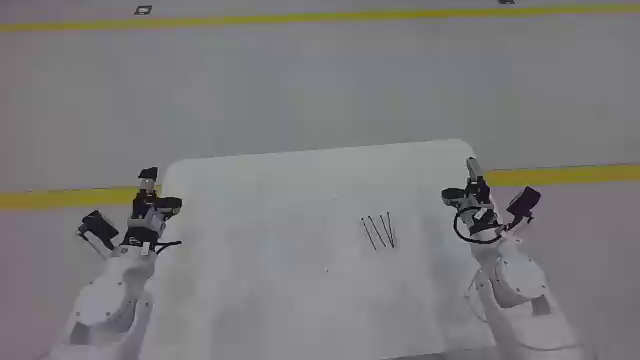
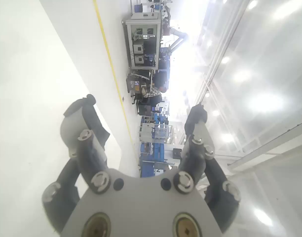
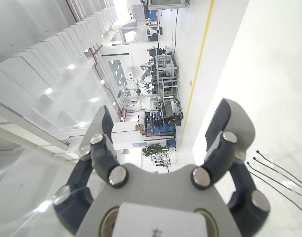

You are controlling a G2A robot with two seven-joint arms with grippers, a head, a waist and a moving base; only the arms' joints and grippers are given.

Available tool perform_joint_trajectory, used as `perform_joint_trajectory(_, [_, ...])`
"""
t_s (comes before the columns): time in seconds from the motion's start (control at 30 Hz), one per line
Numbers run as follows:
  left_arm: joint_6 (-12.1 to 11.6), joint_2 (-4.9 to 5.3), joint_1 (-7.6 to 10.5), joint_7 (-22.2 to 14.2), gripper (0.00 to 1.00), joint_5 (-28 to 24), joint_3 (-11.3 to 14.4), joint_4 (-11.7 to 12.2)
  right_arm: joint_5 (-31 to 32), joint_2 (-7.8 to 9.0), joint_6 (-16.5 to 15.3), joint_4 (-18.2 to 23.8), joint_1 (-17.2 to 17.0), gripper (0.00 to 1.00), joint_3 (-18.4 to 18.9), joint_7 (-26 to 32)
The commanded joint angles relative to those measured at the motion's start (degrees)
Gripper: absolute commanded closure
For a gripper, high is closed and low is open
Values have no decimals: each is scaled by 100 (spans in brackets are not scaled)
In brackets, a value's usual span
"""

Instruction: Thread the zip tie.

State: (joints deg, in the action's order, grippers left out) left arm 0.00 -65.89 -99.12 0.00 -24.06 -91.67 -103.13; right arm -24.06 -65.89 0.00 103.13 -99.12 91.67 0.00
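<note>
I can make out no words, numbers or signs. A white label (image 3: 163,219) sits on the housing behind my right end effector (image 3: 163,106). Its dark mark is cut off at the edge and can't be read.

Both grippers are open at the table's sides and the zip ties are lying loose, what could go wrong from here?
1. The four zip ties lie close together, so the right gripper might pinch two at once.
2. They are thin and flat on the table, so the grip could slip off.
3. The left gripper sits at the far side from them, so threading likely needs a long reach.
</note>
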Motion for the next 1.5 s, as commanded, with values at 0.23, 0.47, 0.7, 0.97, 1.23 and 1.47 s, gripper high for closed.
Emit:
perform_joint_trajectory(0.23, [273, 38, 71, -698, 0, 920, 326, -380, 118, 14, -821, -117, -211, 0, 265, 656])
perform_joint_trajectory(0.47, [561, 67, 59, -1156, 0, 1587, 580, -692, 148, 79, -1640, -526, -672, 0, 751, 1980])
perform_joint_trajectory(0.7, [511, 78, 55, -1196, 0, 1749, 561, -720, 148, 114, -1818, -595, -764, 0, 846, 2645])
perform_joint_trajectory(0.97, [885, 89, 211, -1413, 0, 2342, 882, -755, 519, 118, -1912, -718, -771, 0, 817, 2614])
perform_joint_trajectory(1.23, [1936, -27, 915, -1535, 0, 2957, 2128, -361, 1132, 104, -1948, -1013, -790, 0, 821, 2603])
perform_joint_trajectory(1.47, [1938, -65, 1117, -1661, 0, 3264, 2571, -211, 1012, 88, -1948, -1039, -780, 0, 762, 2688])
